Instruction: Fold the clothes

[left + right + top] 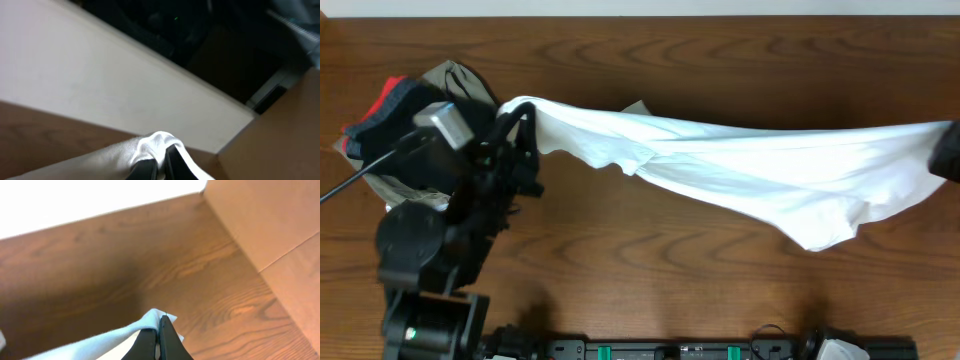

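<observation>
Stretching the light, limp clothes (770,165) over the desk (720,300), with left tool (161,167) and right tool (160,340) clamped on opposite ends.

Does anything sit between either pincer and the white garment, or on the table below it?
No. The left pincer and right pincer are both shut on the white garment, stretched between them. A pile of clothes lies on the table by its left-held end.
</observation>
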{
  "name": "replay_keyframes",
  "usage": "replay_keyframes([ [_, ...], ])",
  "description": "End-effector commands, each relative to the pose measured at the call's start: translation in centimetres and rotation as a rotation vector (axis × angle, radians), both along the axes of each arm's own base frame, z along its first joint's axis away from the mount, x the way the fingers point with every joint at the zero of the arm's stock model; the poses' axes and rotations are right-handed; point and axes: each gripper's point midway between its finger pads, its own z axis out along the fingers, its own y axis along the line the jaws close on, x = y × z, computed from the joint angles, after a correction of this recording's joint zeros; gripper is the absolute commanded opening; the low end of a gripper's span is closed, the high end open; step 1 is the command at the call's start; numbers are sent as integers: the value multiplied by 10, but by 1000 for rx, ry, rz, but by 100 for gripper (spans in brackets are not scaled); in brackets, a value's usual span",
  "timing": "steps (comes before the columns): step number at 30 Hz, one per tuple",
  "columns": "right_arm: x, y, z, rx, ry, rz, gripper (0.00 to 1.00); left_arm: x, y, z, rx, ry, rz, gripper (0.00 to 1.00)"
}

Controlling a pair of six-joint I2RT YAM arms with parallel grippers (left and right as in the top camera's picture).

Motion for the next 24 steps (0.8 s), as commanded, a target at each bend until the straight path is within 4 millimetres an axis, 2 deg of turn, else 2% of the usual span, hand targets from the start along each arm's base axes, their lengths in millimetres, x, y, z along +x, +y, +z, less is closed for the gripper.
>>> replay_keyframes([
  [1,-17,-4,34,-22,-106,-48,1,-14,6,28,2,-79,20,6],
  [3,-22,-7,44,-41,-128,-70,1,-16,7,32,0,-89,20,6],
  [6,-21,-11,49,-55,-141,-86,1,-16,8,34,-1,-92,30,6],
  [11,-3,-17,37,-42,-99,-86,1,3,13,21,4,-41,77,6],
  [13,12,-20,22,-19,-49,-75,1,19,10,6,14,13,76,6],
  [18,62,-20,-36,89,119,13,1,76,-1,-57,50,216,67,6],
  [21,102,-19,-85,147,233,108,1,120,-8,-100,70,308,66,6],
  [24,149,-22,-132,210,275,162,1,167,-17,-130,70,315,62,6],
])
